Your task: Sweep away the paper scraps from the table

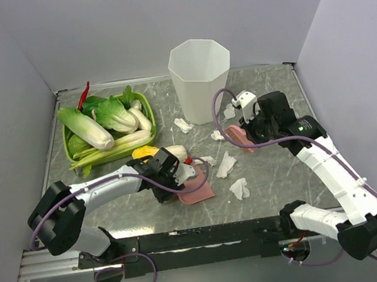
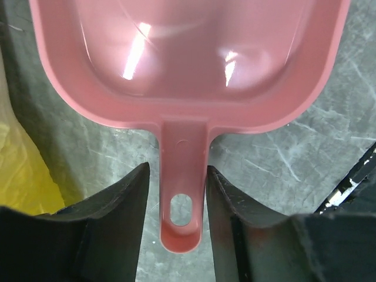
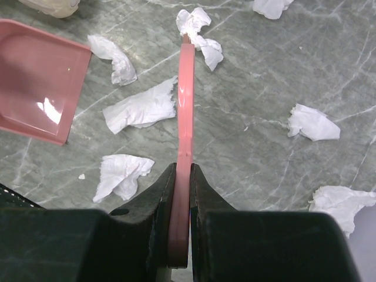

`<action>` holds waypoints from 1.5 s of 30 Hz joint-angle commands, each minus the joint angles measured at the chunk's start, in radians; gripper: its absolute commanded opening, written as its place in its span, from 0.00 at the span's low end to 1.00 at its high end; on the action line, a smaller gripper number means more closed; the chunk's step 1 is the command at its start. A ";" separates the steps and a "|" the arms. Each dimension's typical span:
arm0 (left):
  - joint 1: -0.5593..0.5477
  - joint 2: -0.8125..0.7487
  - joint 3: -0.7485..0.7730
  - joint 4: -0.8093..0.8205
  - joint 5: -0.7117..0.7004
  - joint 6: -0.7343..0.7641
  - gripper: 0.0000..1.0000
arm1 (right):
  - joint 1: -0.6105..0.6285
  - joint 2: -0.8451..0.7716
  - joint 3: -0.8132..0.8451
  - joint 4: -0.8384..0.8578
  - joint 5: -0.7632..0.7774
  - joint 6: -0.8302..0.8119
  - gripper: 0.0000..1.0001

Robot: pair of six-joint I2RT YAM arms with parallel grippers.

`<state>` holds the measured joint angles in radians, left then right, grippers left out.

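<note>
Several white crumpled paper scraps [image 1: 226,165] lie on the grey marble table [image 1: 283,170] between the arms; in the right wrist view they lie on both sides of the brush [image 3: 139,108]. A pink dustpan [image 1: 196,188] lies flat at the front centre. My left gripper [image 1: 175,179] straddles its handle [image 2: 182,194]: the right finger touches it and a thin gap shows at the left finger [image 2: 126,205]. My right gripper [image 1: 249,133] is shut on a pink brush [image 3: 185,106], seen edge-on, with its far end near a scrap [image 3: 200,32]. The dustpan [image 3: 35,88] shows at left there.
A tall white ribbed bin [image 1: 199,77] stands at the back centre, with scraps at its foot. A green tray [image 1: 72,151] of leafy cabbages is at the back left, with a red chili [image 1: 85,93] sticking up at its back. A yellow item [image 1: 145,152] lies by my left gripper.
</note>
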<state>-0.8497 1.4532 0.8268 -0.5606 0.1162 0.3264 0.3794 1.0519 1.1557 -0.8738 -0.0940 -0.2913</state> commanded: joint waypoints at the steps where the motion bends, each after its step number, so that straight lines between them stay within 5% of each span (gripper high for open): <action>1: -0.003 0.013 0.012 -0.030 -0.010 -0.015 0.48 | -0.010 0.007 0.012 0.047 0.010 -0.012 0.00; 10: -0.003 -0.002 -0.014 -0.061 -0.003 -0.009 0.37 | -0.010 0.097 0.001 0.142 0.092 -0.069 0.00; 19: -0.003 -0.036 0.063 -0.176 0.016 -0.006 0.01 | -0.011 0.272 0.045 0.280 0.183 -0.141 0.00; 33: -0.003 0.025 0.149 -0.259 -0.070 -0.050 0.01 | -0.002 0.430 0.068 0.325 0.142 -0.117 0.00; 45: -0.003 0.145 0.231 -0.216 -0.113 -0.072 0.01 | 0.110 0.320 -0.025 0.193 -0.220 -0.017 0.00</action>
<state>-0.8497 1.5524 0.9916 -0.8047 0.0216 0.2874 0.4610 1.4635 1.1584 -0.6140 -0.1184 -0.3763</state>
